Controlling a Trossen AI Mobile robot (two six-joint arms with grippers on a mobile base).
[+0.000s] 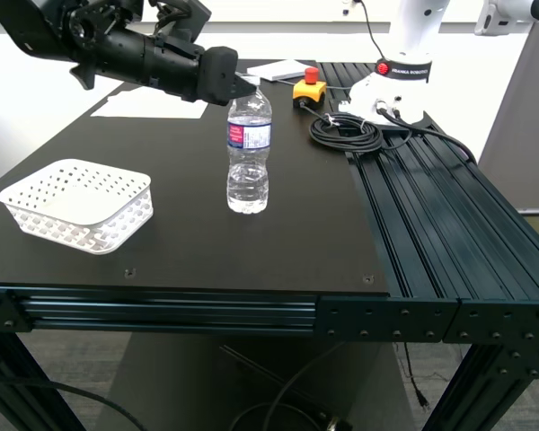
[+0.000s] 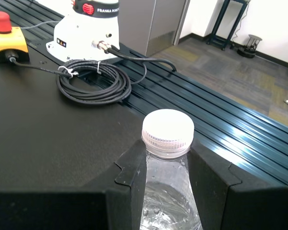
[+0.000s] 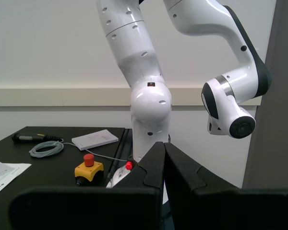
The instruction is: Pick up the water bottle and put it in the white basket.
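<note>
The water bottle (image 1: 249, 153) stands upright on the black table (image 1: 180, 242), near its middle in the exterior view. It is clear and ribbed, with a white cap (image 2: 168, 128) and a blue, red and white label. My first gripper (image 1: 245, 87) reaches in from the exterior view's upper left. Its black fingers (image 2: 133, 172) press on either side of the bottle's neck just under the cap, so my first gripper (image 2: 168, 146) is shut on the bottle. The white basket (image 1: 76, 205) sits empty toward the exterior view's left. My second gripper (image 3: 163, 146) is shut on nothing, held high and away from the bottle.
A coiled black cable (image 1: 344, 130) and a yellow box with a red button (image 1: 309, 87) lie behind the bottle. A white robot arm's base (image 1: 395, 85) stands at the back. White paper sheets (image 1: 153, 103) lie at the back left. Ribbed rails (image 1: 440, 215) form the table's right part.
</note>
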